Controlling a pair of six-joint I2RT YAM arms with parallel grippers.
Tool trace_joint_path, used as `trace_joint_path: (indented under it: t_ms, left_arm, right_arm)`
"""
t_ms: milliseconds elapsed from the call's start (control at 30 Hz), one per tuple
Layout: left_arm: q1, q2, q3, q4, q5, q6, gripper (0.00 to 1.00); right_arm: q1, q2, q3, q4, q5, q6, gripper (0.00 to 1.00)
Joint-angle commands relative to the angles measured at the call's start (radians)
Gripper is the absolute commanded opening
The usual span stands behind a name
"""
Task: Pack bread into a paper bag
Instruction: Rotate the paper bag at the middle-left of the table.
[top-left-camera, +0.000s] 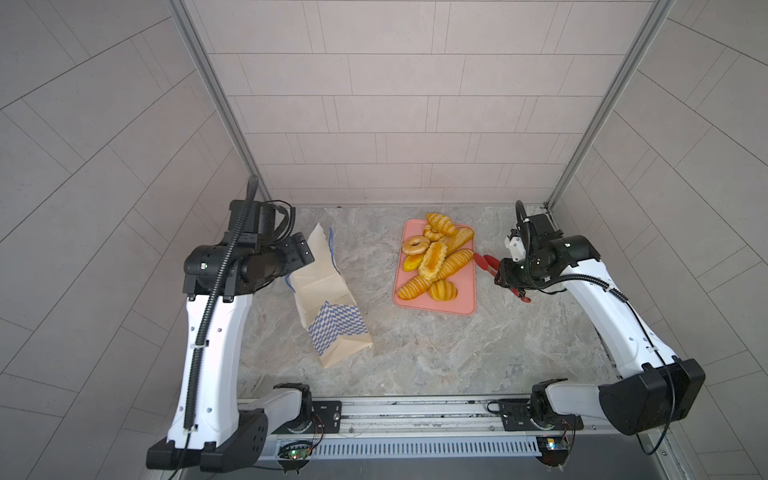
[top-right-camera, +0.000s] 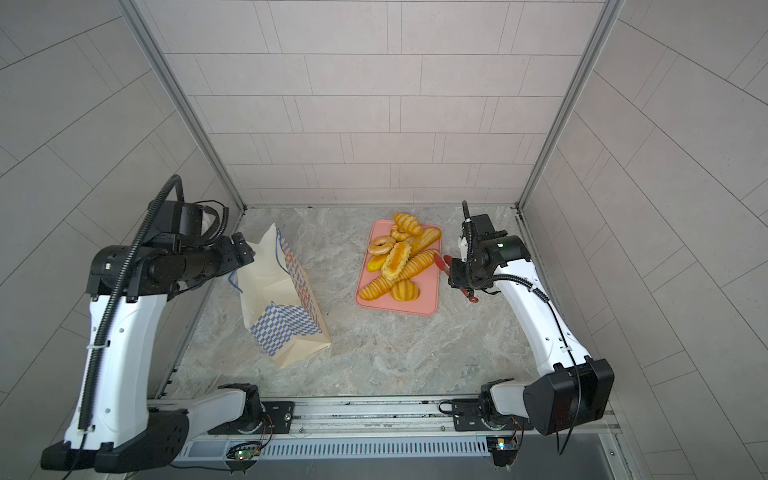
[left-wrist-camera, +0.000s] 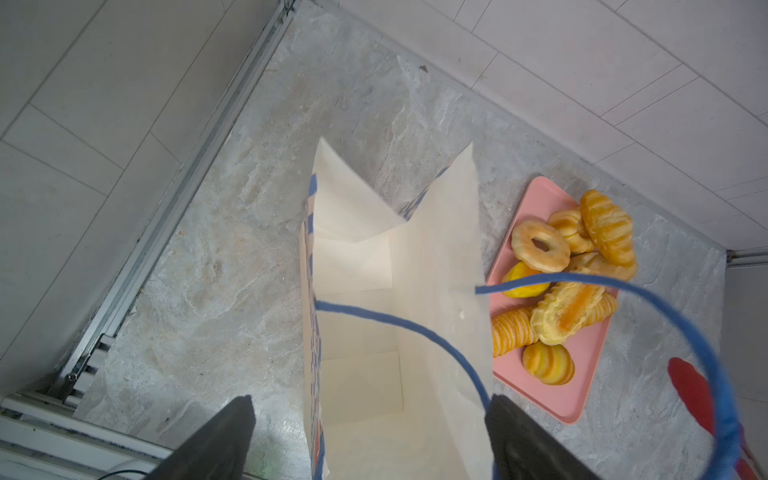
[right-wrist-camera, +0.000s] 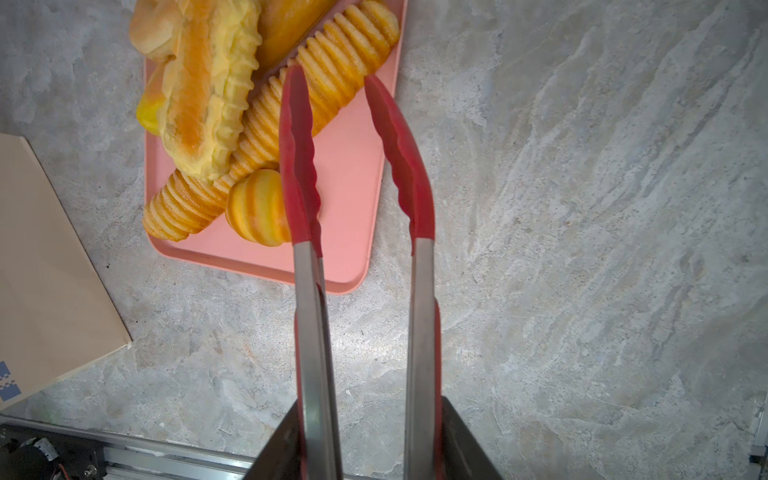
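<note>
The paper bag stands upright at the left with its mouth open and its cream inside bare. My left gripper is open wide over the bag's rim. One finger is outside the bag wall, and the other is at the opposite wall, where a blue cord handle meets it. The bread is heaped on a pink tray. My right gripper is shut on red tongs. The tongs' spread tips hang over the ridged baguette.
The pink tray lies right of centre on the marble tabletop, and the bag's corner is close to it. Tiled walls and metal frame posts close in the back and sides. A rail with both arm bases runs along the front edge.
</note>
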Motion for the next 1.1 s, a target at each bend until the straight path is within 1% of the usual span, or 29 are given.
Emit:
trace_joint_path:
  t_ms: [0,67,200,267,333,433,533,667,733,833,900,933,967,1067]
  left_arm:
    - [-0.014,0.073,0.151,-0.044,-0.099,0.006,0.93]
    - [-0.020,0.101,0.217,-0.076,-0.181,0.006,0.93]
    - [-0.020,0.106,0.224,-0.130,-0.300,-0.004,0.93]
    - [-0.019,0.096,0.230,-0.160,-0.339,-0.006,0.94]
    - [-0.020,0.080,0.230,-0.191,-0.352,-0.006,0.93]
    - [-0.020,0.060,0.232,-0.265,-0.314,-0.009,0.93]
    - [-0.019,0.036,0.212,-0.327,-0.235,-0.010,0.91]
    - [-0.025,0.000,0.183,-0.336,-0.111,-0.028,0.91]
    - [-0.050,0.008,0.190,-0.326,-0.068,-0.039,0.91]
    - [-0.137,0.043,0.199,-0.318,-0.084,-0.067,0.91]
    - [-0.210,0.067,0.188,-0.362,-0.144,-0.101,0.92]
    - [-0.224,0.071,0.173,-0.385,-0.151,-0.115,0.92]
    - [-0.227,0.058,0.124,-0.391,-0.138,-0.123,0.92]
    - [-0.233,-0.020,-0.029,-0.374,-0.150,-0.174,0.91]
  right_arm:
    - [0.030,-0.005,0.027,0.034,0.026,0.032,0.46]
    - [0.041,-0.002,0.023,0.046,0.026,0.042,0.46]
    - [0.048,0.001,0.018,0.059,0.017,0.046,0.47]
    - [0.049,0.006,0.018,0.065,0.013,0.042,0.47]
    - [0.049,0.014,0.016,0.074,0.004,0.039,0.47]
    - [0.050,0.032,0.015,0.093,-0.016,0.037,0.47]
    - [0.049,0.051,0.015,0.116,-0.038,0.038,0.47]
    - [0.049,0.082,0.015,0.146,-0.063,0.040,0.47]
    - [0.049,0.102,0.017,0.150,-0.069,0.041,0.47]
    - [0.050,0.128,0.032,0.145,-0.073,0.044,0.47]
    - [0.049,0.140,0.046,0.140,-0.071,0.040,0.47]
    - [0.049,0.143,0.051,0.138,-0.068,0.038,0.47]
    - [0.049,0.143,0.054,0.138,-0.065,0.035,0.47]
    - [0.050,0.143,0.056,0.140,-0.063,0.033,0.47]
